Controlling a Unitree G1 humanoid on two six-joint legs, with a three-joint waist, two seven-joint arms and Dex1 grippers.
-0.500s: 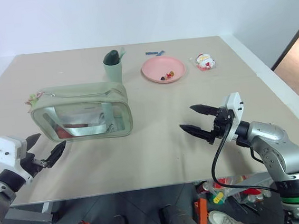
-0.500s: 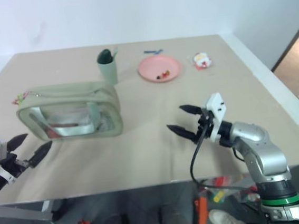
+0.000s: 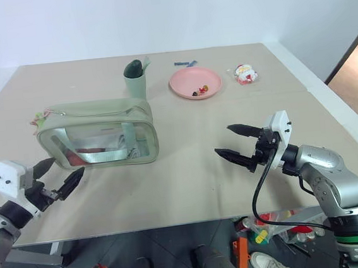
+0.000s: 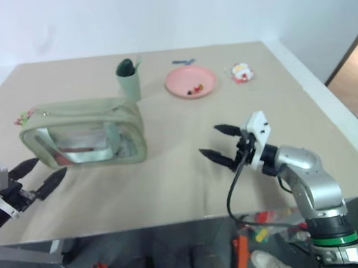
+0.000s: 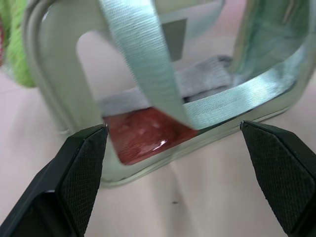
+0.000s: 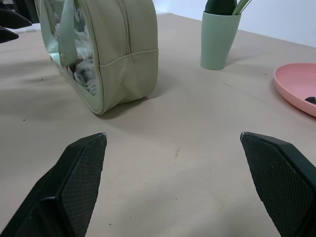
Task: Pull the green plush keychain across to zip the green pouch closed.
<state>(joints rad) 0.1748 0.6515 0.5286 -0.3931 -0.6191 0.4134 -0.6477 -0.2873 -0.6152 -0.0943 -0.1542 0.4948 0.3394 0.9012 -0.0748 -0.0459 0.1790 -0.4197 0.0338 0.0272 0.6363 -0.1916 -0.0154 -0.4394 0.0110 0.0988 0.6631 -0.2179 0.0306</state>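
The green pouch stands on the tan table, left of centre, with its clear side and sage strap facing me. The green plush keychain hangs at the pouch's left end, and its lime fuzz sits at the edge of the left wrist view. My left gripper is open, low near the table's front edge, pointing at the pouch's lower left corner without touching it. My right gripper is open and empty, well to the right of the pouch.
A sage cup with a dark item in it stands just behind the pouch. A pink plate with small bits, a small red-and-white toy and a blue item lie at the back right. The table's front edge is close under both grippers.
My left gripper has edged slightly right toward the pouch. The right gripper and the pouch have not moved.
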